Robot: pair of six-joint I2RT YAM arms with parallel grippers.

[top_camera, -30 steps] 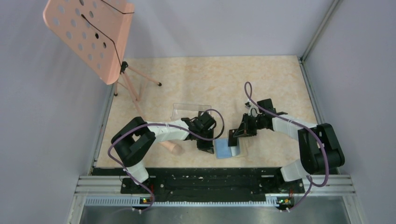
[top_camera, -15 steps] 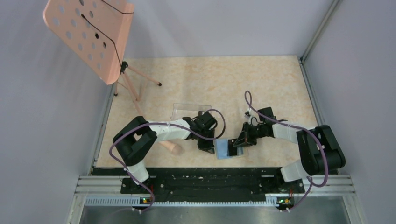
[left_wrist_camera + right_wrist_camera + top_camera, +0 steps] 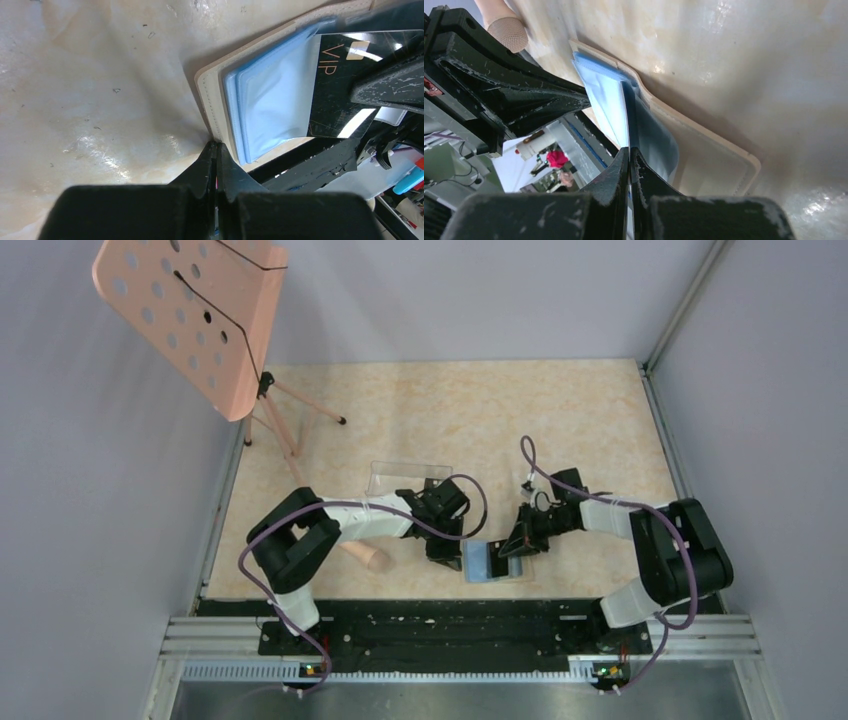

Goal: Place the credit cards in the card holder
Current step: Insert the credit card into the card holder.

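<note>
The card holder [image 3: 482, 561] lies open near the table's front edge, blue pockets up inside a tan border [image 3: 214, 95]. A black credit card [image 3: 340, 85] marked VIP sits partly inside the blue pocket [image 3: 272, 105]. My right gripper [image 3: 513, 543] is shut on that card, which shows edge-on [image 3: 629, 117] running into the pocket. The holder's tan cover [image 3: 709, 150] lies flat beneath it. My left gripper [image 3: 216, 146] is shut, with its tips pressing on the holder's tan left edge. In the top view the left gripper [image 3: 446, 553] is just left of the holder.
A clear plastic box [image 3: 408, 478] lies behind the left gripper. A peach cylinder [image 3: 366, 556] rests on the table under the left arm. A pink perforated stand [image 3: 190, 320] on thin legs [image 3: 290, 435] occupies the back left corner. The black base rail [image 3: 450, 625] runs along the front.
My right gripper has moved nearer with the card, pushing it further over the holder. The left gripper has stayed at the holder's edge.
</note>
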